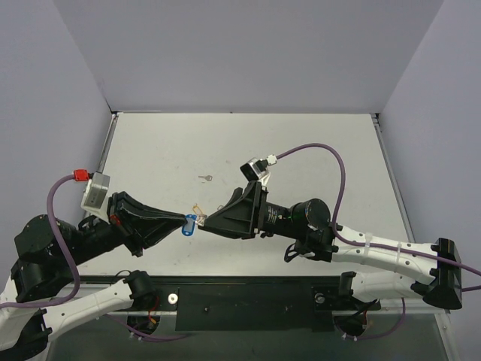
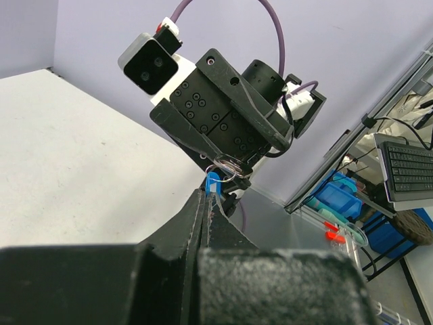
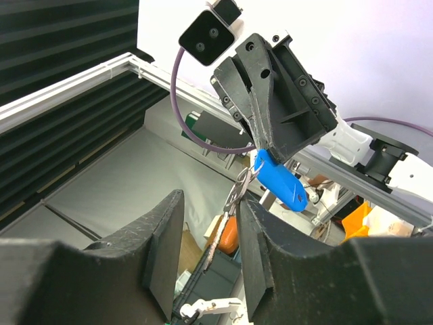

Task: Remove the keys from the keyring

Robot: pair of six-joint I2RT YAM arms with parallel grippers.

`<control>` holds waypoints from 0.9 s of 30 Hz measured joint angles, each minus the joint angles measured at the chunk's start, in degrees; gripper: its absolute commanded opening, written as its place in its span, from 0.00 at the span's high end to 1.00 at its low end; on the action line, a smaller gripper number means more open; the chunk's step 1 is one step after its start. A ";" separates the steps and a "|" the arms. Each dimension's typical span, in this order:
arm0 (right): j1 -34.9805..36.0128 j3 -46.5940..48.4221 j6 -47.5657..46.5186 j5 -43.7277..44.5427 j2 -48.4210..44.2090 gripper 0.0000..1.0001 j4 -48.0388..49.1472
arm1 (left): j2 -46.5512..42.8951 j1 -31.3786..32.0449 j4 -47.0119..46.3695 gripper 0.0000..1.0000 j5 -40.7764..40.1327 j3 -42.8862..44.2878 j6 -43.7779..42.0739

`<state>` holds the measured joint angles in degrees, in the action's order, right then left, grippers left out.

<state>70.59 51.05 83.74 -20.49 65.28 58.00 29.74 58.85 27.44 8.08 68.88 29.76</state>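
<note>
Right wrist view: your left gripper (image 3: pixel 262 153) clamps the blue keyring (image 3: pixel 281 183) at one o'clock from the half-open right gripper (image 3: pixel 211 200), its metal ring (image 3: pixel 243 179) hanging toward seven o'clock between those jaws.

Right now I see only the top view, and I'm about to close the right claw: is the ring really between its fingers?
Observer: Yes. The right wrist view shows the ring and a thin metal piece hanging from it, inside the open gap of the right claw.
Operator: Is the left claw closed on the tag?
Observer: The left wrist view shows the left claw shut on the blue tag, with no gap between its fingers.
</note>
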 measured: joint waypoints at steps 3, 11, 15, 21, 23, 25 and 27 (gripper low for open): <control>0.02 0.00 -0.04 0.00 0.15 0.71 -0.15 | 0.00 0.00 0.52 1.00 -0.22 0.00 0.00; 0.02 0.07 -0.57 -0.02 0.24 0.76 -1.90 | 0.00 0.00 0.72 1.00 -0.22 0.00 0.00; 0.09 0.11 -1.33 -0.11 0.42 0.81 -2.95 | 0.00 0.00 0.68 1.00 -0.17 0.00 0.02; 0.39 0.31 -1.97 -0.17 0.90 0.93 -4.76 | -0.02 0.00 0.68 1.00 0.11 0.00 0.00; 0.39 0.33 -2.34 -0.24 0.90 0.99 -5.25 | -0.07 0.00 0.68 1.00 0.31 0.00 0.00; 0.39 0.42 -2.69 -0.31 0.90 1.00 -5.77 | -0.17 0.00 0.68 1.00 0.48 0.00 0.00; 0.39 0.55 -2.91 -0.35 0.90 1.00 -6.19 | -0.31 0.00 0.79 1.00 0.52 0.04 0.00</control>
<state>70.98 51.59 80.84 -20.84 66.17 51.81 29.43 58.85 28.23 8.60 68.93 29.76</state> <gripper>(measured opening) 0.009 0.017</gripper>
